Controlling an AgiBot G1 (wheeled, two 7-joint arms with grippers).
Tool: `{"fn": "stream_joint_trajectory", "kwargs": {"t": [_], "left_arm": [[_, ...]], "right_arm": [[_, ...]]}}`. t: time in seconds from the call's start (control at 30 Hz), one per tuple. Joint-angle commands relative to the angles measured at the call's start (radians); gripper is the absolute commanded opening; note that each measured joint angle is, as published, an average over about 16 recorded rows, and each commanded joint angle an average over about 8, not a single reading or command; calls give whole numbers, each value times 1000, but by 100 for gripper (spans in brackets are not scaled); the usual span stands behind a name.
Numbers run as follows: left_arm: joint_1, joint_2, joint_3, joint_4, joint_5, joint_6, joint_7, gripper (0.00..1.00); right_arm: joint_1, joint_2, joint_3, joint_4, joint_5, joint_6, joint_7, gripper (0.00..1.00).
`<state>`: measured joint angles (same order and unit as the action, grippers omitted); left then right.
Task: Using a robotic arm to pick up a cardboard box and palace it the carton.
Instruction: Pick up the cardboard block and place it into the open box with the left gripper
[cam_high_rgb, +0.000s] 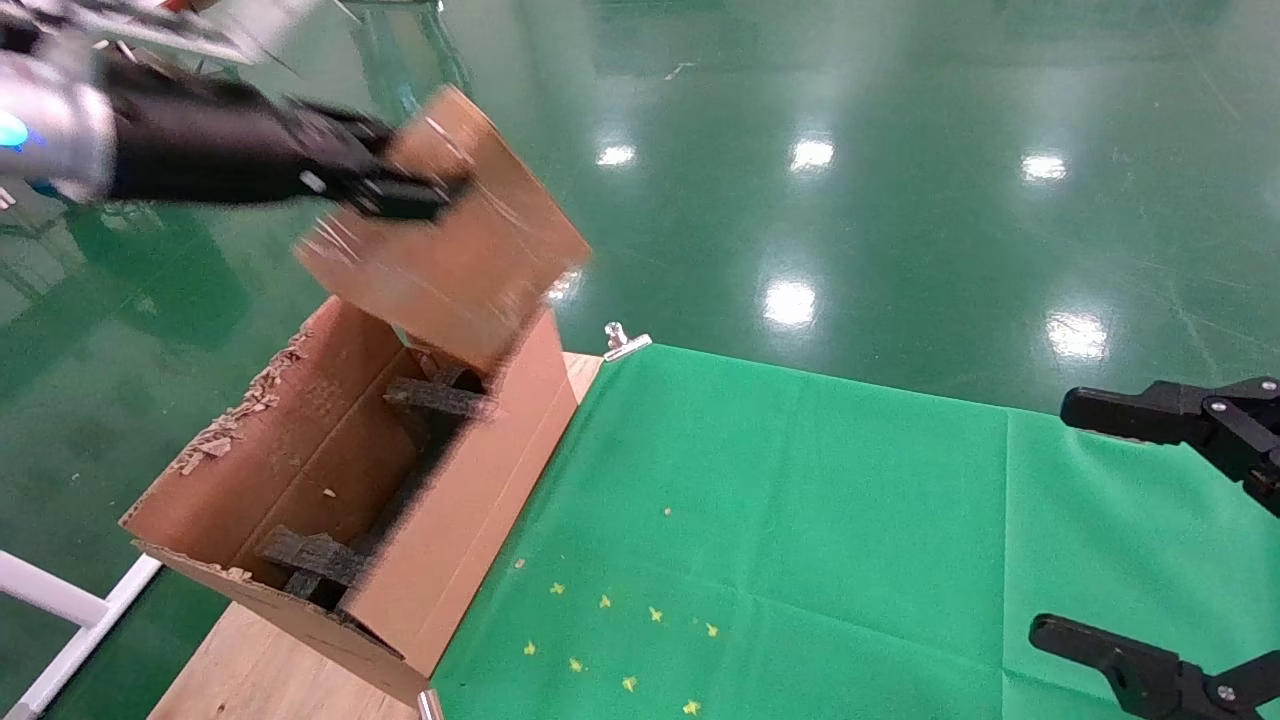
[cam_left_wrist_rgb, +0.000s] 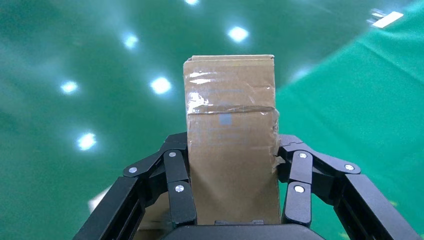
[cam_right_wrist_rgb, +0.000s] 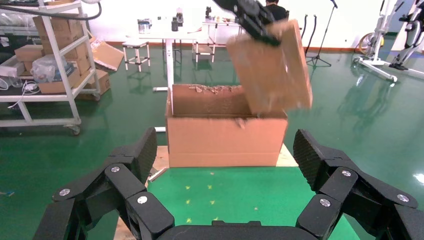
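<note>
My left gripper (cam_high_rgb: 415, 190) is shut on the cardboard box (cam_high_rgb: 450, 240), a worn brown box sealed with shiny clear tape. It holds the box tilted in the air above the far end of the carton (cam_high_rgb: 300, 450). The left wrist view shows the box (cam_left_wrist_rgb: 231, 135) clamped between the black fingers (cam_left_wrist_rgb: 177, 185). The carton is large, with torn flaps and dark foam pieces (cam_high_rgb: 435, 397) inside, and stands at the table's left end. From the right wrist view the box (cam_right_wrist_rgb: 272, 67) hangs over the carton (cam_right_wrist_rgb: 225, 137). My right gripper (cam_high_rgb: 1085, 520) stays open and empty over the green cloth at the right.
A green cloth (cam_high_rgb: 800, 520) with small yellow star marks (cam_high_rgb: 605, 640) covers the table. A metal clip (cam_high_rgb: 622, 340) pins its far corner, and bare wood (cam_high_rgb: 260, 670) shows under the carton. A white frame (cam_high_rgb: 70, 610) stands at the lower left. Shelves (cam_right_wrist_rgb: 55, 65) stand far behind.
</note>
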<state>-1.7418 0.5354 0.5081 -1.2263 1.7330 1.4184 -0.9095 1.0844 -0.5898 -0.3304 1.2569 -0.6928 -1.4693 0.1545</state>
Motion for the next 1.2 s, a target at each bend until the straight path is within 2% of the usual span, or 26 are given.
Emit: {"fn": "stream_joint_trajectory", "kwargs": {"t": [0.03, 0.17, 0.33, 0.57, 0.8, 1.2], "left_arm": [[-37, -12, -12, 25, 7, -1, 34, 0], [-41, -47, -9, 137, 30, -1, 115, 0], [7, -82, -7, 317, 31, -34, 229, 0], [46, -83, 8, 531, 60, -106, 367, 0], [37, -36, 43, 678, 146, -184, 392, 0], [54, 86, 72, 904, 209, -344, 411, 0]], "right_arm": [[0, 0, 0, 0, 0, 0, 0, 100], [0, 0, 0, 0, 0, 0, 0, 100], [0, 0, 0, 0, 0, 0, 0, 100], [0, 0, 0, 0, 0, 0, 0, 100], [0, 0, 0, 0, 0, 0, 0, 100], [0, 0, 0, 0, 0, 0, 0, 100]]}}
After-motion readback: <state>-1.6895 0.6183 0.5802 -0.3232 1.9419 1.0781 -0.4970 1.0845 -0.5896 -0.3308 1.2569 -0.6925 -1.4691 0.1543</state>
